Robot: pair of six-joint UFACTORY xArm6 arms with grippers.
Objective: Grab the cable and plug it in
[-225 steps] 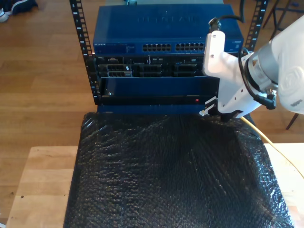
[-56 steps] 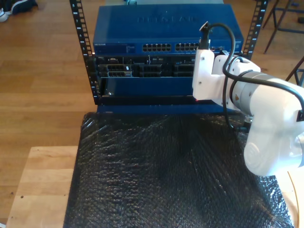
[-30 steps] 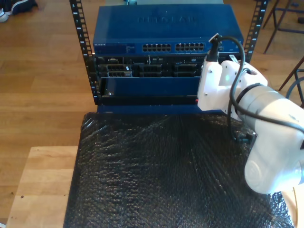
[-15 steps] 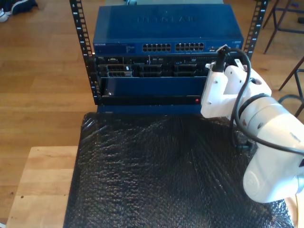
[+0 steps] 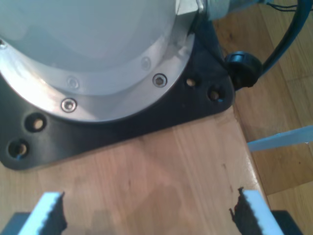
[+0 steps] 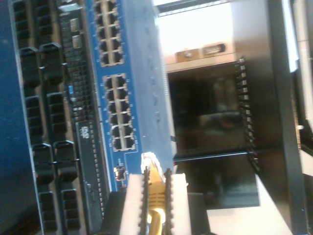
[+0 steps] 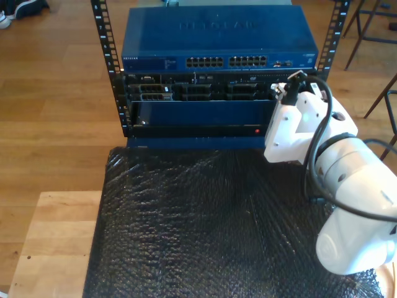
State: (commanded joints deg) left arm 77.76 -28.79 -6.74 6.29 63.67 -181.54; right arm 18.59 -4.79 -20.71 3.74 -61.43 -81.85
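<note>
Second gripper (image 6: 155, 193) closed tight on the long thin pale-yellow network cable (image 6: 155, 205), white ribbed pads (image 6: 133, 196) pressing it from both sides. Small clear plastic plug (image 6: 149, 160) sticking out past the fingertips, just beside the front face of the blue metal network switch (image 6: 142, 83), near its end by the last block of ports (image 6: 122, 134); touching or slightly apart, cannot tell. Not seated in any port. Below the switch, black rack modules (image 6: 46, 122) with rows of dark slots.

In the exterior view, white second arm (image 7: 329, 174) reaching in from the exterior view's right, its wrist housing up against the exterior view's right end of the switch (image 7: 217, 37) and hiding the gripper and plug there. Black arm cable (image 7: 319, 143) looping over the wrist. Switch sitting in a black perforated rack frame (image 7: 105, 56), in front of it a surface covered in black bubble wrap (image 7: 217, 230), pale wooden board (image 7: 53, 242) at the exterior view's left, wooden floor (image 7: 49, 93) around.

First gripper (image 5: 149, 213) wide open, nothing between its toothed white fingertips (image 5: 51, 208), hanging over a light wooden surface (image 5: 156, 181) beside a black mounting plate (image 5: 146, 115) carrying a round silver-and-white arm base (image 5: 93, 58).
</note>
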